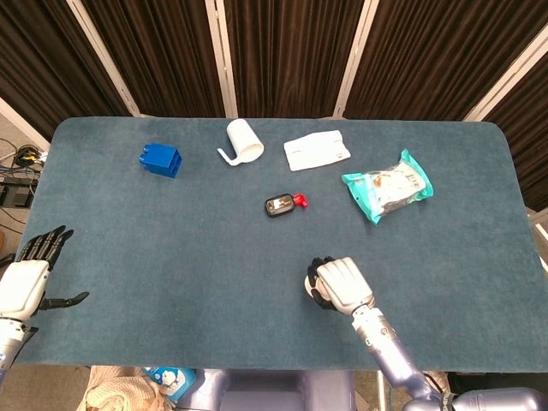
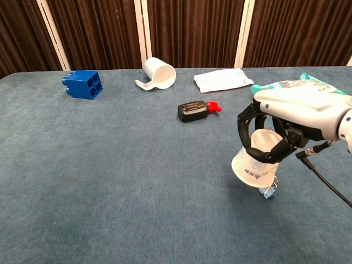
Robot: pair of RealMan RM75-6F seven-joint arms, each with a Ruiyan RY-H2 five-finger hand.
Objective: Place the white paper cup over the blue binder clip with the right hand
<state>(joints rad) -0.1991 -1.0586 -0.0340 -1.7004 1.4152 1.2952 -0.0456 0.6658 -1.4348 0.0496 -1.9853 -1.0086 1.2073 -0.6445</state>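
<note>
Head view: right hand [image 1: 341,284] covers the white paper cup [image 1: 310,288] near the table's front edge, only a sliver of cup showing at its left; left hand [image 1: 26,279] hangs off the table's left side, fingers spread, empty. Chest view: right hand [image 2: 286,124] grips the tilted, mouth-down cup [image 2: 256,164], whose rim hangs just over the blue binder clip [image 2: 269,191], partly hiding it.

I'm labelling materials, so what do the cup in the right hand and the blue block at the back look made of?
White paper cup: thin matte paper, printed marks on its wall. Blue block: likely hard moulded plastic, given its even colour and square hollows.
</note>
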